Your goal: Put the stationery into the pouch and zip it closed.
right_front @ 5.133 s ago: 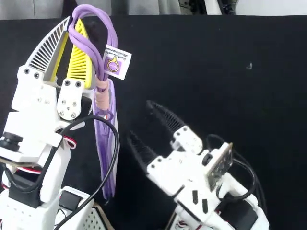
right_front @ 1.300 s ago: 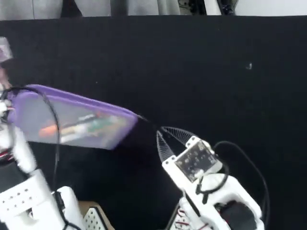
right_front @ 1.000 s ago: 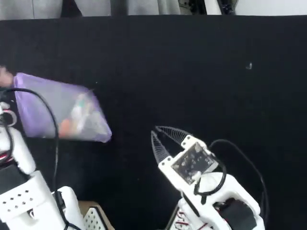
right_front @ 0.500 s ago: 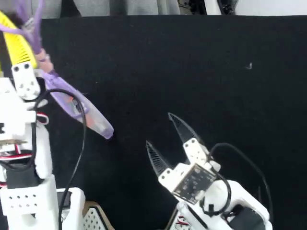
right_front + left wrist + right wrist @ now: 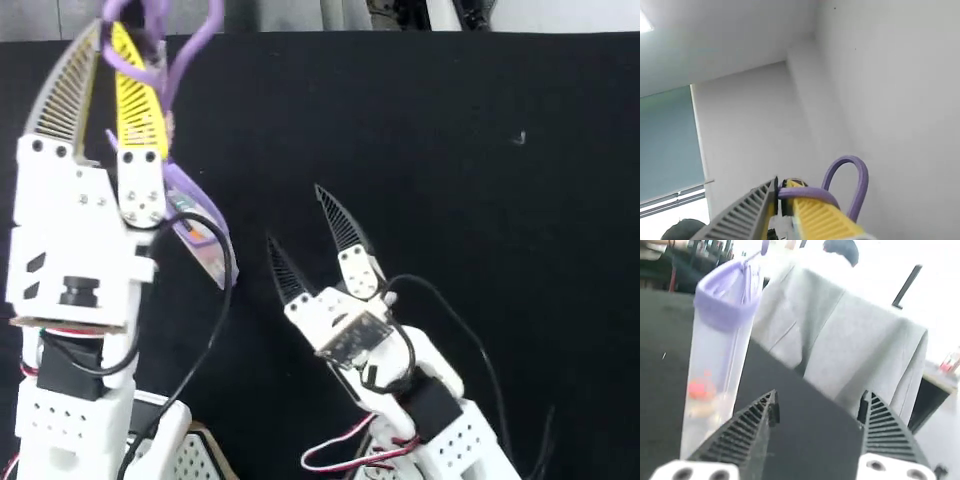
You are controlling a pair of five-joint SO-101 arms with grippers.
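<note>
Hanging by its loop (image 5: 846, 159) from the clenched left fingers (image 5: 135, 90), the pouch (image 5: 195, 232) dangles beside spread right fingers (image 5: 340, 228).

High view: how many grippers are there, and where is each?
2. The left gripper is raised at the picture's left, shut on the purple loop of the pouch. The right gripper is lower, near the middle, open and empty. None seems hidden.

Table (image 5: 450, 120): flat, matte black top, running back to a straight far edge. One small pale speck (image 5: 518, 138) lies on it toward the far right. The white left arm base (image 5: 75, 440) and right arm base (image 5: 455, 450) stand at its near edge, with thin cables (image 5: 535, 455) just beside the right one.
</note>
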